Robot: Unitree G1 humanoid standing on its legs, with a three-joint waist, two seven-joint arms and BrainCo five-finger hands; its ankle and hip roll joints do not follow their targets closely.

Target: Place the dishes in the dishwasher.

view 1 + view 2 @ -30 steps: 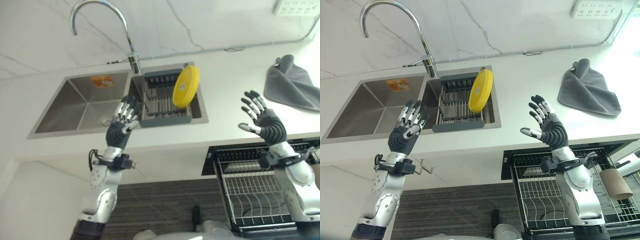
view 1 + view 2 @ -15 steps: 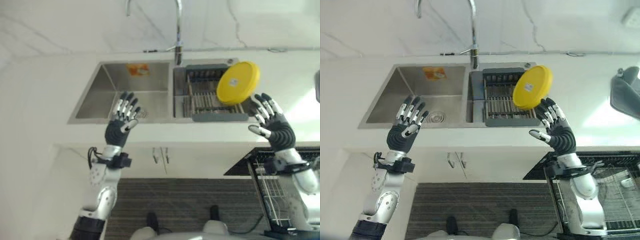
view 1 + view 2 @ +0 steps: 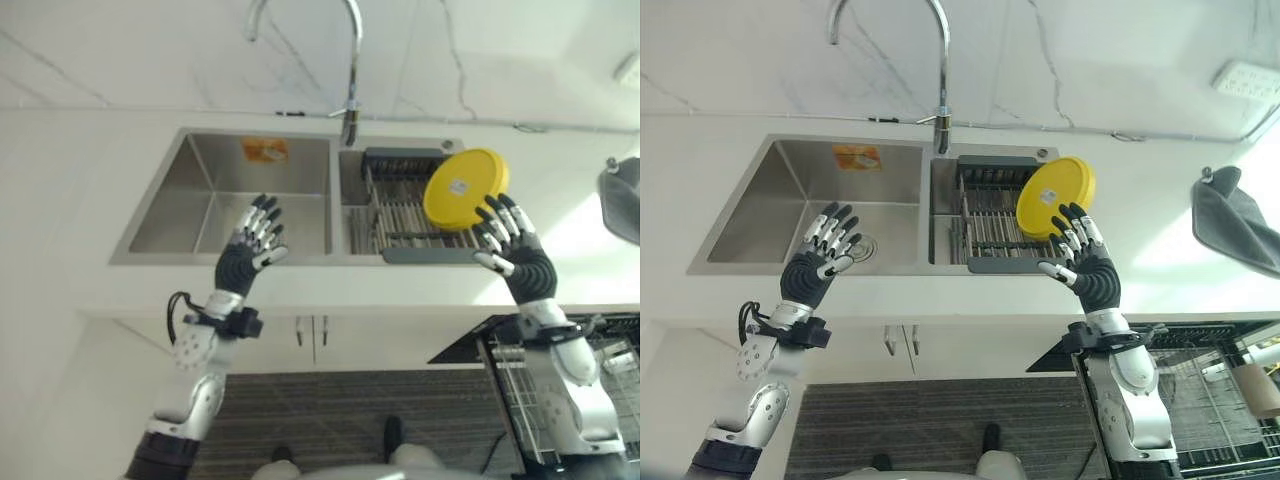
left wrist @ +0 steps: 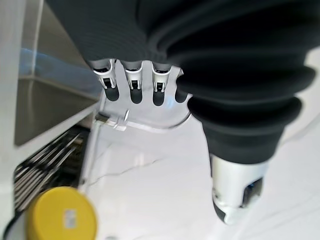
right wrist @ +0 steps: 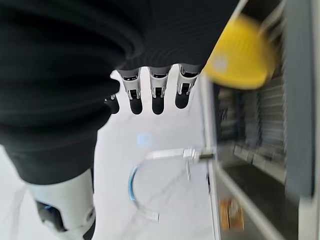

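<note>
Your yellow plate (image 3: pixel 1054 196) stands on edge in the dark drying rack (image 3: pixel 992 222), leaning toward the rack's right end, and that upright lean leaves its rim exposed for a grasp from the front. The rack itself sits in the smaller right basin of the steel sink (image 3: pixel 770 205), just right of the tap (image 3: pixel 940 120).

Your right hand (image 3: pixel 1085 265) is raised just in front of the plate, palm toward it, with fingers straight and spread and nothing in them; from the head views it looks close to the plate's lower right rim, but you cannot tell whether it touches. Your left hand (image 3: pixel 818 266) is held up in front of the sink's larger left basin, well apart from the plate, fingers likewise straight and empty.

Judging by the pose, you are set up to reach for the plate; it is not yet lifted.

The sink is set into a pale counter (image 3: pixel 1140 215) backed by a marbled white wall. A grey cloth (image 3: pixel 1237 222) lies on the counter far right of the sink. Below the counter, right of the sink, the dishwasher rack (image 3: pixel 1200 400) is pulled out, ready to receive the plate.
</note>
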